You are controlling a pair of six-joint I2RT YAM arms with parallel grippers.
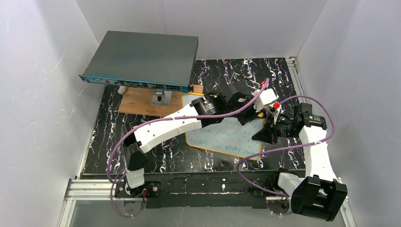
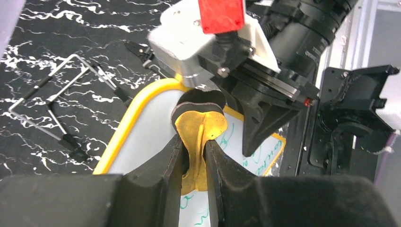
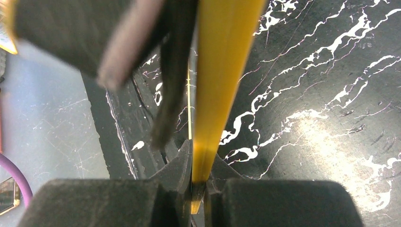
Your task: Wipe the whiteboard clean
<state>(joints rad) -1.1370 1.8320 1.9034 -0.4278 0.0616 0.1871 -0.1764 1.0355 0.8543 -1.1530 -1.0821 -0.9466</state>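
Top external view is showing the whiteboard (image 1: 226, 137) lying centre-right, green writing on it. My left pincer (image 2: 194, 149) is pinching the eraser (image 2: 201, 124), and my right pincer (image 3: 198, 182) is clamping the yellow frame (image 3: 222, 71); hard strokes are probably risking either grip slipping.

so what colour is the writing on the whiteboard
Green, across the whiteboard; the top external view shows it best.

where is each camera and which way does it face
top: above and behind, looking down on both arms and the whiteboard
left wrist: on the left arm, looking past the left gripper and eraser at the whiteboard
right wrist: on the right arm, looking along the right gripper clamping the whiteboard's yellow edge
shared: all three show the whiteboard
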